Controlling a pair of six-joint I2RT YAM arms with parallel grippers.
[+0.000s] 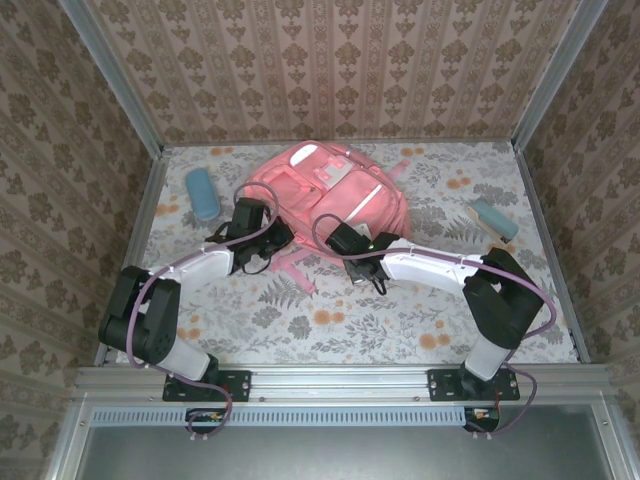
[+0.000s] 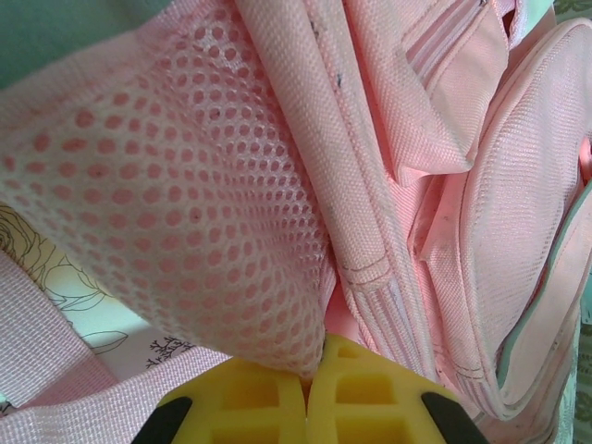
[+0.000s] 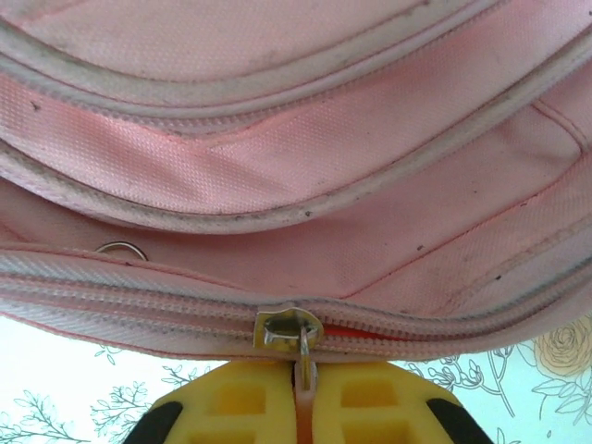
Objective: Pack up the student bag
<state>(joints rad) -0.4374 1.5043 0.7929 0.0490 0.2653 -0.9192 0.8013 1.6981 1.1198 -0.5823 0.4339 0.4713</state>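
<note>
The student bag [image 1: 335,190], a soft pink backpack, lies at the back middle of the flowered table. My left gripper [image 1: 268,235] is at its near-left side. In the left wrist view the yellow pads of that gripper [image 2: 314,370] are shut on a fold of the bag's pink mesh fabric [image 2: 185,203]. My right gripper [image 1: 345,242] is at the bag's near edge. In the right wrist view this gripper [image 3: 305,372] is shut on the metal zip pull [image 3: 304,356], which hangs from the slider [image 3: 289,328]. A short orange gap shows in the zip just right of the slider.
A blue case [image 1: 203,193] lies left of the bag. A pale blue and tan object [image 1: 493,218] lies to its right. A pink strap [image 1: 296,268] trails toward the near side. Patterned walls with metal posts close in the table on three sides.
</note>
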